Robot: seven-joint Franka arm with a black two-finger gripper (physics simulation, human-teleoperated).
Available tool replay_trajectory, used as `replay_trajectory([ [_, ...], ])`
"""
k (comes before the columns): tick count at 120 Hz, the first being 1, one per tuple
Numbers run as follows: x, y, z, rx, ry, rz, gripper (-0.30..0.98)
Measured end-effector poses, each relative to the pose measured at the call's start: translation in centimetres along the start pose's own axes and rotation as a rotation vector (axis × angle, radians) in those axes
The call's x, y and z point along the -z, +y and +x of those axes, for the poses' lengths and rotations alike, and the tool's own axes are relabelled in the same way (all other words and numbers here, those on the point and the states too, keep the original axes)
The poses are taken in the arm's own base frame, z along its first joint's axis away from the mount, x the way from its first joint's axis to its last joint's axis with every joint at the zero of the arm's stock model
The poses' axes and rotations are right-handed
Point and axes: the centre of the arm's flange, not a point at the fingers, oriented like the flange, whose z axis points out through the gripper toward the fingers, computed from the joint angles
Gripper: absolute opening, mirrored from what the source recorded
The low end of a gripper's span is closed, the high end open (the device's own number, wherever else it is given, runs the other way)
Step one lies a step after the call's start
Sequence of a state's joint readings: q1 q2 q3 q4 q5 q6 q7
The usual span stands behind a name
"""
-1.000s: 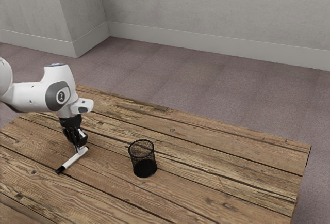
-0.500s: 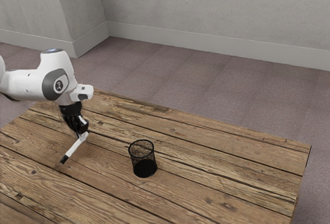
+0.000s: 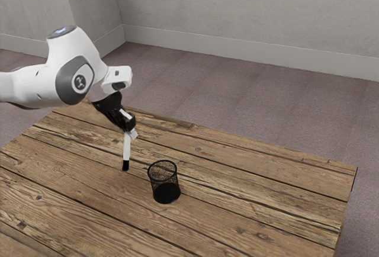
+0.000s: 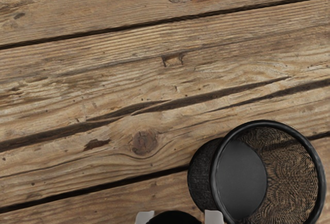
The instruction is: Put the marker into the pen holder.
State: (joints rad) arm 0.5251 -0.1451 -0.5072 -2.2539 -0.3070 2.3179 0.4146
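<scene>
1. The white arm [image 3: 29,85] comes in from the exterior view's left, its forearm nearly level, and bends downward at the rounded wrist joint [image 3: 76,80].
2. Below that joint, the black gripper [image 3: 131,134] is tilted rather than plumb: it slants down toward the exterior view's right, its fingertips above the table [image 3: 254,209].
3. The jaws are closed on the marker [image 3: 126,148], pinching it near its upper end. In the wrist view the two pale fingertips [image 4: 144,217] stand on either side of a rounded black shape.
4. The marker hangs from the fingertips with its long axis steep, close to upright, the lower end leaning slightly toward the exterior view's left. Its black end points down at the table and its white barrel runs up to the grip.
5. The marker is outside the pen holder [image 3: 167,193], near it and on the exterior view's left of it, with space between the two. How high the black end is above the boards I cannot tell exactly.
6. The pen holder, round and of black mesh, stands upright on the wooden table, mouth up.
</scene>
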Motion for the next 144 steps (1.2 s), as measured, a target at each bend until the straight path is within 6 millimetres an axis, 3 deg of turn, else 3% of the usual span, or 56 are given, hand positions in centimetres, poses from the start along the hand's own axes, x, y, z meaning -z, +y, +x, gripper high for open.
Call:
replay_trajectory([
  [23,0.9,5.6,0.4,-0.046,0.044,-0.033,-0.08],
  [44,0.2,8.0,1.0,-0.067,0.057,-0.068,-0.08],
  [55,-1.7,7.1,1.3,-0.055,0.064,-0.076,-0.08],
  [104,-6.1,5.1,3.0,-0.140,0.138,-0.014,-0.07],
  [144,-8.5,5.2,5.1,-0.234,0.181,-0.006,-0.08],
])
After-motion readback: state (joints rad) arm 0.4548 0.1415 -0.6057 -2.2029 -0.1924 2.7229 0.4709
